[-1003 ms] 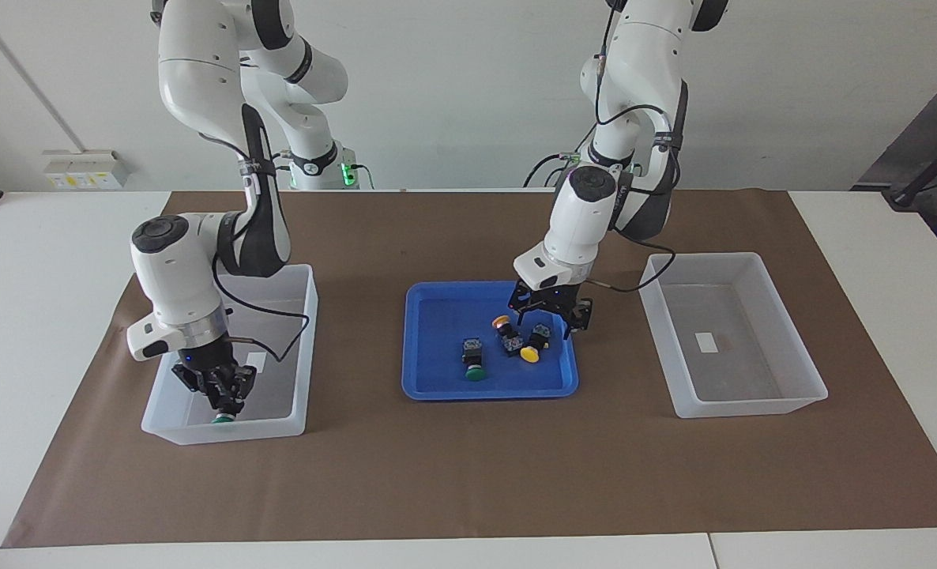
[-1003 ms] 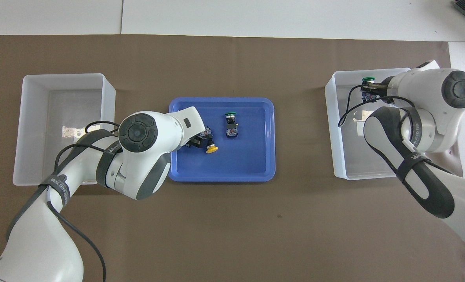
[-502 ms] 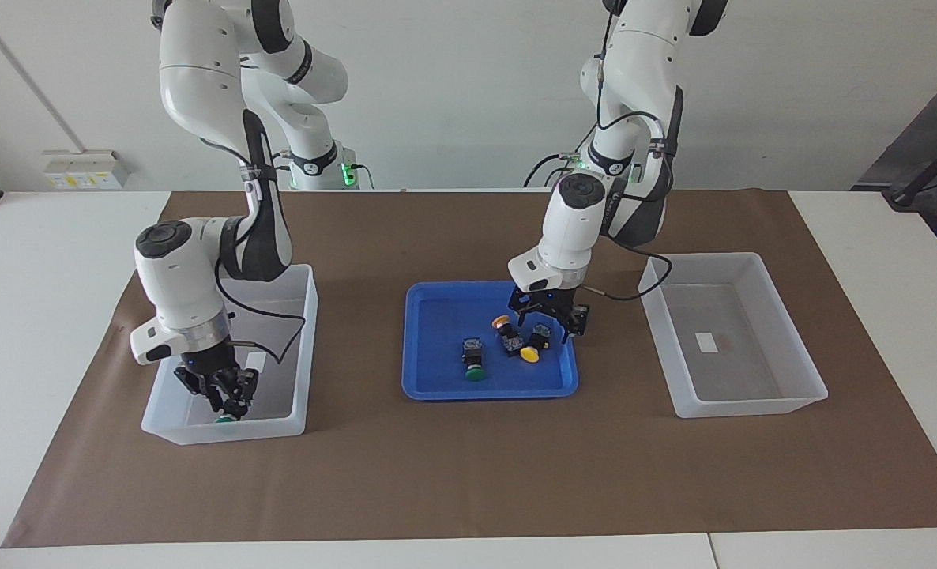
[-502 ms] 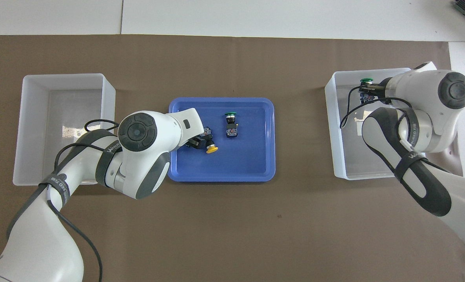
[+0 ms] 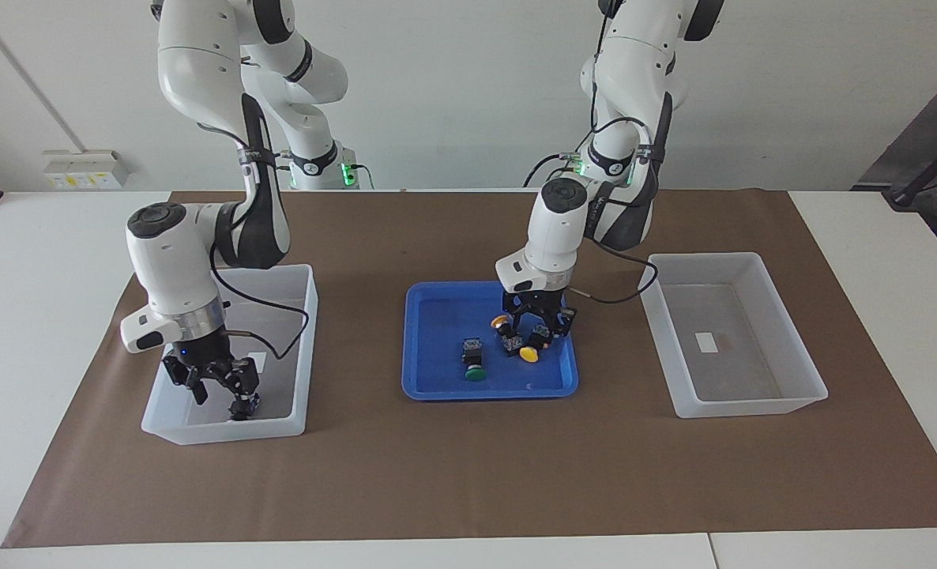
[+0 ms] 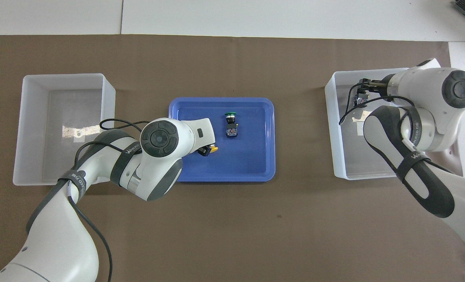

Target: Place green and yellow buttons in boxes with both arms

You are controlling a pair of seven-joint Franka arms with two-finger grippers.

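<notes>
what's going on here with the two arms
The right gripper hangs open in the box at its end, over a button lying there. The left gripper is down in the blue tray around a yellow button; another yellow button and a green button wait there. The other box holds no button.

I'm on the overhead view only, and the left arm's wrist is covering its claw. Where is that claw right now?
Observer: In the facing view the left claw is down inside the shallow blue plastic tray, right at the yellow-capped push-button.
Operator: That's the only yellow cap I can see. Is anything hidden under the wrist?
Observer: Yes. A second yellow-capped push-button lies in the tray beside the claw, nearer to the robots.
Operator: And the right claw, is it high over its bin?
Observer: No. The right claw looks lowered between the walls of the translucent white plastic bin.
</notes>
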